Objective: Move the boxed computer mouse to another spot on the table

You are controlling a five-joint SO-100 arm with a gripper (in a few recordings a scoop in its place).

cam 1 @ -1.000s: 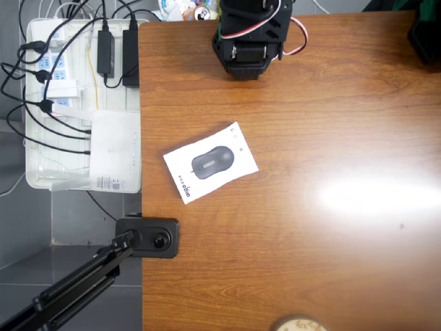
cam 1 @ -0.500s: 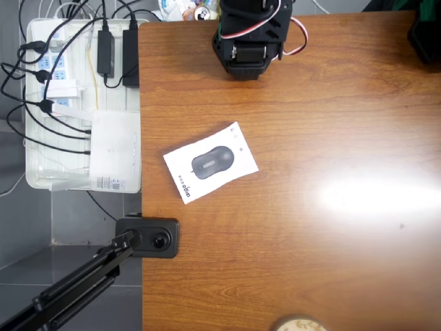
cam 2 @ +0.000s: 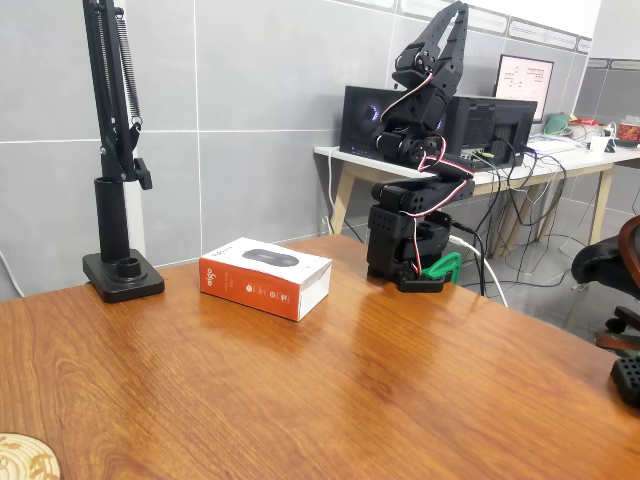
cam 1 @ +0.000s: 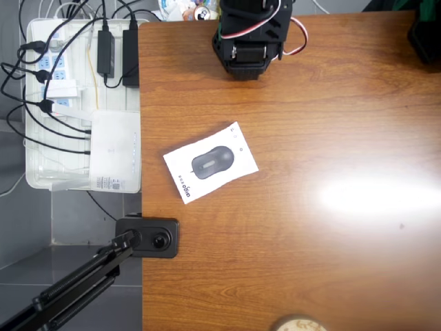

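Nothing has been moved since the earlier frames: the boxed computer mouse (cam 1: 210, 164) lies untouched near the desk's (cam 1: 310, 262) left edge in the overhead view. The gripper (cam 2: 452, 20) is raised, fingers seemingly closed. Reaching down is called for next.

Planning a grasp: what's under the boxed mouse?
The boxed computer mouse lies flat on the bare wooden table. Its underside is covered, so anything beneath is unseen.

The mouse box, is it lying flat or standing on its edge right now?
Lying flat. The boxed computer mouse rests on the table with the mouse picture facing up and its orange side showing in the fixed view.
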